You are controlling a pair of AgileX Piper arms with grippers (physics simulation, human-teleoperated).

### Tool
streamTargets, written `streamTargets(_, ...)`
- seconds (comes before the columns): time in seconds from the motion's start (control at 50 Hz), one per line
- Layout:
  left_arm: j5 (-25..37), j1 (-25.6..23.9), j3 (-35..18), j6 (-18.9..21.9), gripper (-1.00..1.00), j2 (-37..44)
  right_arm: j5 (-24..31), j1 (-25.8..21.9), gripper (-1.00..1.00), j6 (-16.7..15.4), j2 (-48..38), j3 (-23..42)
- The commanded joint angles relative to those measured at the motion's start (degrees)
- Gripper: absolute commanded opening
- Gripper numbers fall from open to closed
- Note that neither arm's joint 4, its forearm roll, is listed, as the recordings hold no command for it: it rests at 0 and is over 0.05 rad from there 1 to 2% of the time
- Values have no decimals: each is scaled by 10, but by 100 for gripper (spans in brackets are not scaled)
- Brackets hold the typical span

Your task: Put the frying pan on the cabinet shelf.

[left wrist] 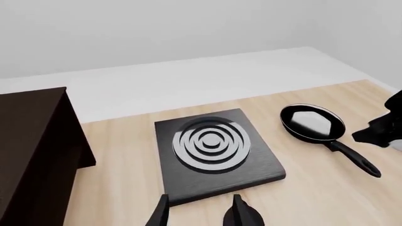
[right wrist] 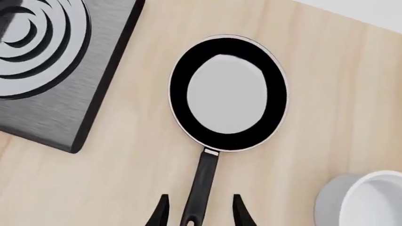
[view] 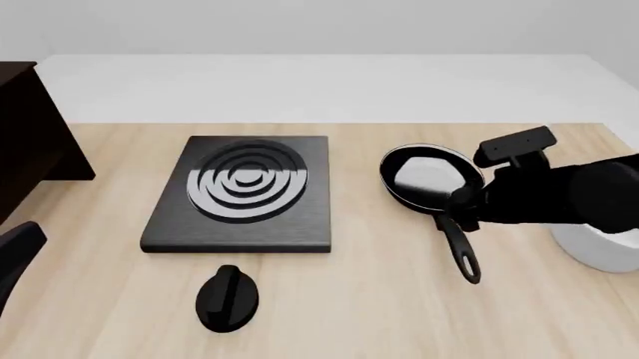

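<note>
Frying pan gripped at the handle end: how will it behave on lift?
The frying pan looks rigid, so probably no flex. Its bowl sits far from the right gripper, so it likely droops or twists. The glossy thin handle may slip.

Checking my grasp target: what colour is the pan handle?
Black handle; right wrist view shows it best.

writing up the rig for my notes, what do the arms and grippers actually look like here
Both are matte black with no markings, and no cables show. In the front view the right arm is a thick rounded link carrying a boxy block on top. The right gripper and left gripper each end in two slim, tapering black fingers. Only a dark sliver of the left arm shows.
</note>
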State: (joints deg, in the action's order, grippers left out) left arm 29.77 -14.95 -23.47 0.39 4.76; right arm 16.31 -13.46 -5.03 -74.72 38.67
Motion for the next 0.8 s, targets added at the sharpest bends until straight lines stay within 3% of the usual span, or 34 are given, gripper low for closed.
streamTargets(0.02, 2, 1, -1, 1, 100, 0, -31, 10, 100, -4, -42, -6)
streamTargets(0.8, 1, 4, -3, 0, 100, 1, -90, 3, 100, 6, -108, -50)
